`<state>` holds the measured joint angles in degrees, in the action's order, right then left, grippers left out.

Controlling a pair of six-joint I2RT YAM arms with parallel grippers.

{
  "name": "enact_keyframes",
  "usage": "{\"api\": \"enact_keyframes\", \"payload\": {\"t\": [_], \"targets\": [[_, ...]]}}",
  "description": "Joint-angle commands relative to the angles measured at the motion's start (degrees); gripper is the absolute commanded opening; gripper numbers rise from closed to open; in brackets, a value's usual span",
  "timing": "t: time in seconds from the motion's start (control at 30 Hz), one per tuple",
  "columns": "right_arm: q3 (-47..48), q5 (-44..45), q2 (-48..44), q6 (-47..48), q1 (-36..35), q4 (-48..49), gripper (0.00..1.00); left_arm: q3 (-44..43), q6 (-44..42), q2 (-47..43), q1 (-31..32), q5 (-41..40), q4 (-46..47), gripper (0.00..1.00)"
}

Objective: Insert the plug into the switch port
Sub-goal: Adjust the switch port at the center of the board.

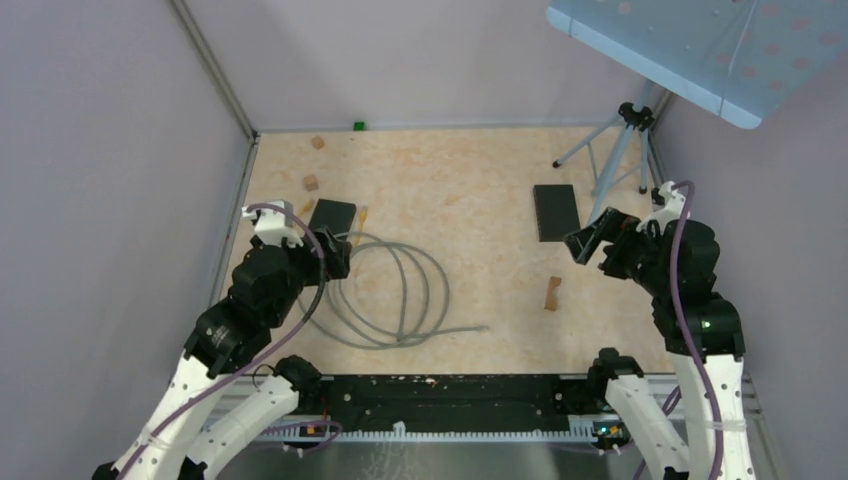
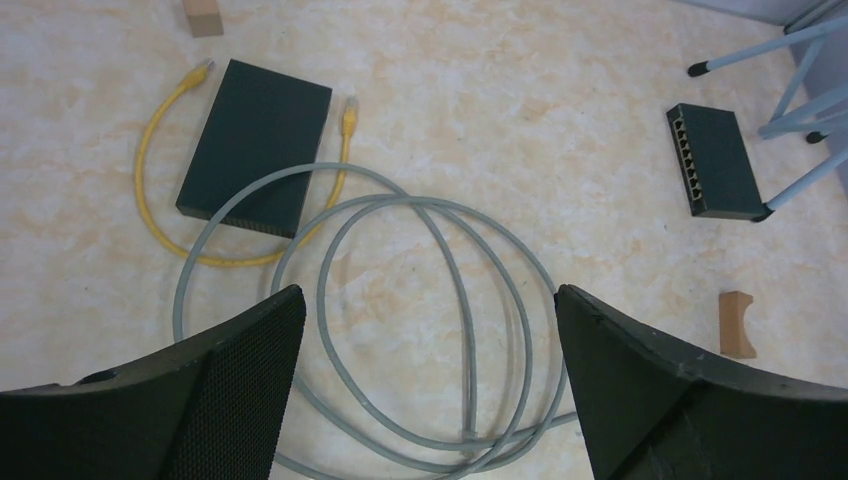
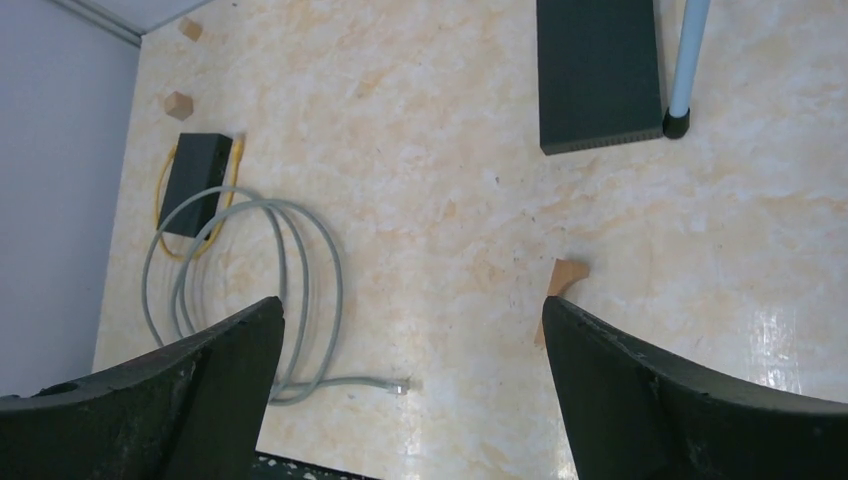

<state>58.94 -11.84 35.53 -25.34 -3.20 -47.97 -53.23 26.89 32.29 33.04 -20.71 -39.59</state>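
1. My left gripper (image 2: 425, 296) hangs directly over the coil of the grey cable (image 2: 320, 300). Its jaws are spread wide with nothing between them. I read it as poised to drop onto the cable.
2. The right gripper (image 3: 410, 306) is likewise released and empty. It is raised well to the right of the coil, close to the switch (image 3: 598, 70), probably placed to steady that box.
3. The plug (image 3: 400, 385) lies flat on the table (image 1: 460, 190) at the coil's loose end. That end trails out to the right of the coil. Nothing touches the plug.
4. The switch sits well apart from the coil, far to its right. In the left wrist view, a row of ports lines the edge facing the coil, so I judge the plug can approach without turning the box.
5. A second black box (image 2: 255, 145) sits at the coil's far-left rim, and a grey loop crosses its corner. A yellow cable (image 2: 160, 220) curls around it. I see no ports on it, so I leave it alone.
6. A wooden block (image 1: 552, 293) lies in front of the switch, off to the side, so I would carry the plug past it.
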Motion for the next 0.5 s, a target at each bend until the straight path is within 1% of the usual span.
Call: {"api": "enact_keyframes", "payload": {"t": [0.0, 0.07, 0.23, 0.33, 0.47], "targets": [[-1.4, 1.5, 0.5, -2.5, 0.3, 1.7, 0.98, -0.8, 1.1, -0.1, 0.0, -2.5, -2.3, 0.99], [-1.0, 2.9, 0.6, -3.0, 0.3, 1.7, 0.99, -0.7, 1.6, -0.1, 0.1, -2.1, -2.7, 0.99], [-0.8, 1.8, 1.5, -1.9, 0.3, 2.1, 0.99, 1.4, 5.8, 2.3, 0.0, 0.8, -3.3, 0.99], [-1.3, -0.3, 2.4, -1.3, 0.3, 2.6, 0.98, 4.0, 6.6, 4.1, 0.0, 10.4, 0.4, 0.99], [-4.3, -3.9, 3.1, -3.4, -0.6, 4.5, 0.94, 8.1, 11.6, 7.7, 0.5, 15.9, 1.8, 0.99]]}}
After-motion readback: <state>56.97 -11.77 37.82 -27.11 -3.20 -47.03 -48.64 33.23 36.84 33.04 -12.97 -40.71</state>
